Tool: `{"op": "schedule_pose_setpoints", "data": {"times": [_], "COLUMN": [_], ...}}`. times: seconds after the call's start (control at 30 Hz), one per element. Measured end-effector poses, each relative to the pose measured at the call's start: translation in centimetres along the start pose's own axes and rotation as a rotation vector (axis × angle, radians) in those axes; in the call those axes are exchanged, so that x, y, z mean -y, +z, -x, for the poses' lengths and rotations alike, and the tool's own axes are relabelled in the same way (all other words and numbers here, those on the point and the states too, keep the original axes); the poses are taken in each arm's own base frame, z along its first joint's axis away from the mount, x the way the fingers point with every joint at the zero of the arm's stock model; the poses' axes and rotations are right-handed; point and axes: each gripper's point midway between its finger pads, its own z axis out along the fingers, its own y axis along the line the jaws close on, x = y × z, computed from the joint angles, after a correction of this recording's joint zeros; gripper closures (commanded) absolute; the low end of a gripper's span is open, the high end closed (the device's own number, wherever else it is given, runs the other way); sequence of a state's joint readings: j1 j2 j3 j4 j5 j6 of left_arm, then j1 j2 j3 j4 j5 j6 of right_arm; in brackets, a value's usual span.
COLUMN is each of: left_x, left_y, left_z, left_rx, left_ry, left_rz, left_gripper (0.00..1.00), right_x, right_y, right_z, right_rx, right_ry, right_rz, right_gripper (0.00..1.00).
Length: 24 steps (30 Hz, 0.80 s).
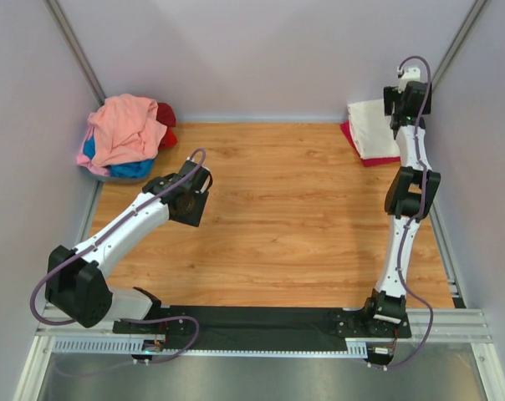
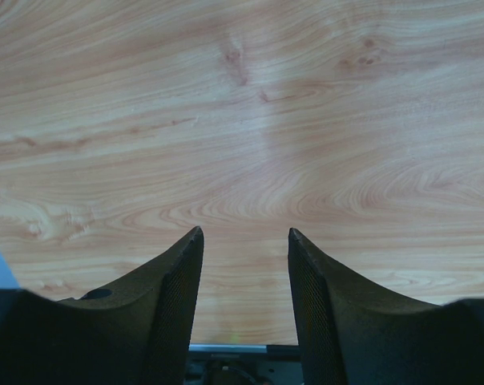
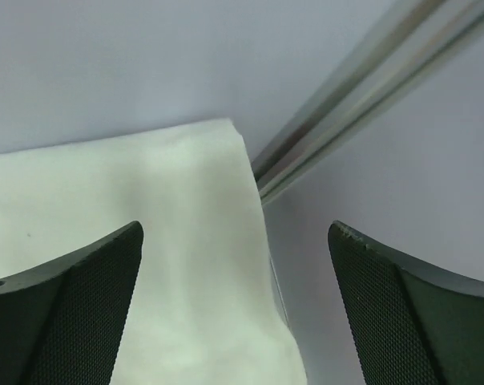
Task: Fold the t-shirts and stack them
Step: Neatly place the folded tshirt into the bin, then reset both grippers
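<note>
Now you're hanging right claw, spread wide, empty, over folded cream-white t-shirt lying on magenta t-shirt, far-right bench corner. Meanwhile left claw hovering half-spread, empty. Crumpled salmon-pink t-shirt topping far-left heap: light, limp, sagging; you're likely needing shoulder-seam pinch.

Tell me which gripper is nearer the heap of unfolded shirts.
Left. The left gripper is over bare table, just near-right of the heap; the right gripper is across the table, over the folded cream shirt.
</note>
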State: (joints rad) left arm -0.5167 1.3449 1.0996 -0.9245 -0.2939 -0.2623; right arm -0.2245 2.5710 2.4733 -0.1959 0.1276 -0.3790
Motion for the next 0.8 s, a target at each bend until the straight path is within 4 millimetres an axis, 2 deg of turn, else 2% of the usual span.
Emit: {"op": "schedule_pose_setpoints", "data": {"times": [0.1, 0.2, 0.3, 0.37, 0.43, 0.5, 0.57, 0.67, 0.77, 0.8], "left_x": [0.0, 0.0, -0.1, -0.1, -0.1, -0.1, -0.2, -0.3, -0.6, -0.7], "left_y": [0.0, 0.0, 0.0, 0.0, 0.0, -0.1, -0.2, -0.4, -0.8, -1.0], "left_z": [0.0, 0.0, 0.0, 0.0, 0.0, 0.0, 0.1, 0.2, 0.4, 0.4], "left_rx": [0.000, 0.001, 0.000, 0.001, 0.002, 0.005, 0.010, 0.018, 0.036, 0.044], "left_ry": [0.000, 0.000, 0.000, 0.000, -0.001, -0.002, -0.003, -0.005, -0.010, -0.013], "left_rz": [0.001, 0.003, 0.004, 0.004, 0.005, 0.005, 0.006, 0.007, 0.017, 0.020], "left_gripper": [0.46, 0.46, 0.47, 0.46, 0.47, 0.46, 0.46, 0.46, 0.46, 0.46], "right_x": [0.9, 1.4, 1.9, 2.1, 2.6, 3.3, 4.1, 4.4, 2.7, 1.8], "right_y": [2.0, 2.4, 1.9, 1.0, -0.3, -2.0, -4.8, -11.2, -18.7, -20.7], "right_z": [-3.9, -6.4, -6.3, -5.2, -2.5, 1.4, 6.9, 15.0, 20.2, 20.9], "right_rx": [-0.030, -0.072, -0.061, -0.051, -0.011, 0.049, 0.139, 0.277, 0.374, 0.386], "right_ry": [0.047, 0.092, 0.135, 0.159, 0.191, 0.232, 0.292, 0.396, 0.496, 0.521], "right_rz": [-0.088, -0.139, -0.181, -0.196, -0.205, -0.211, -0.204, -0.149, -0.053, -0.020], "right_gripper": [0.00, 0.00, 0.00, 0.00, 0.00, 0.00, 0.00, 0.00, 0.00, 0.00]}}
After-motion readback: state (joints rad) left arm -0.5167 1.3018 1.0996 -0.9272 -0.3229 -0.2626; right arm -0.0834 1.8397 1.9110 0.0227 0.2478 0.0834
